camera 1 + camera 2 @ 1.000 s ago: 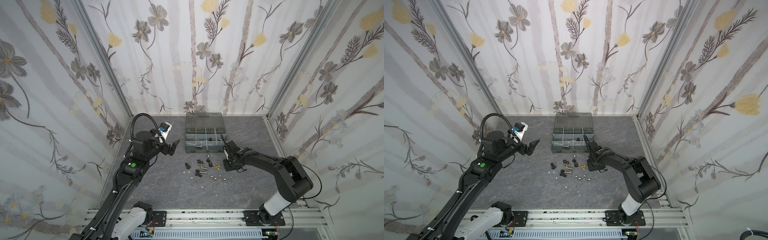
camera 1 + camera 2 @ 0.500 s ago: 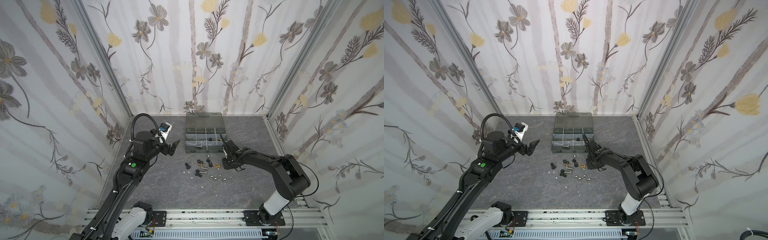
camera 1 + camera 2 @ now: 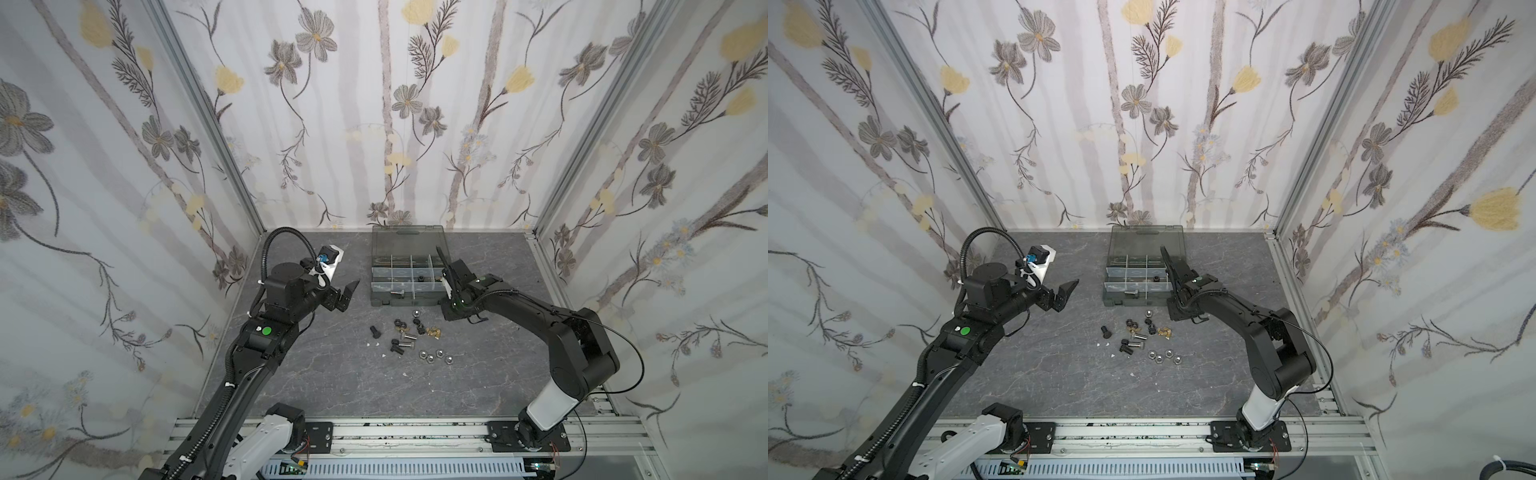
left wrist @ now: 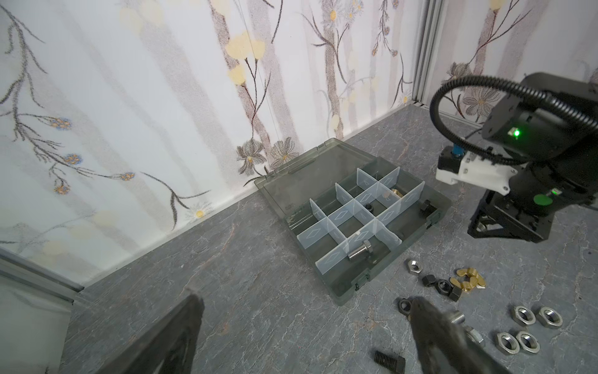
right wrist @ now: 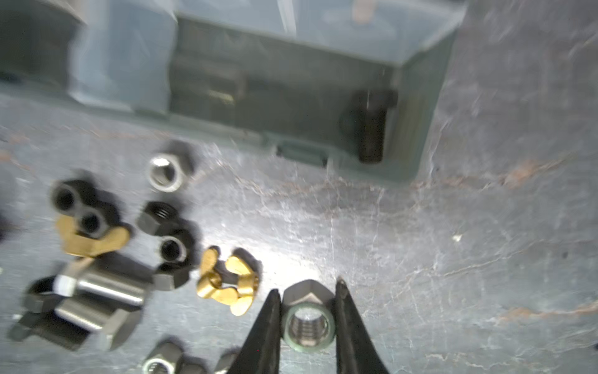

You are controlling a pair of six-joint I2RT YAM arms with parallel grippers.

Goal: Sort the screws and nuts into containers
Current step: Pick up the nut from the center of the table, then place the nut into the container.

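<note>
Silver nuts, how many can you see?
6 silver nuts: one in the right hand, one on the table beside the case, four grouped farther from it. Others may be hidden.

Screws (image 3: 375, 331) and nuts (image 3: 436, 355), black, silver and brass, lie scattered just below centre in both top views, right under the open containers (image 3: 405, 302). A silver screw (image 4: 357, 251), black nut (image 4: 369, 207) and black screw (image 4: 426, 207) sit in separate ones, and there's one silver nut (image 5: 308, 323) pinched in the right gripper (image 5: 307, 286)
</note>
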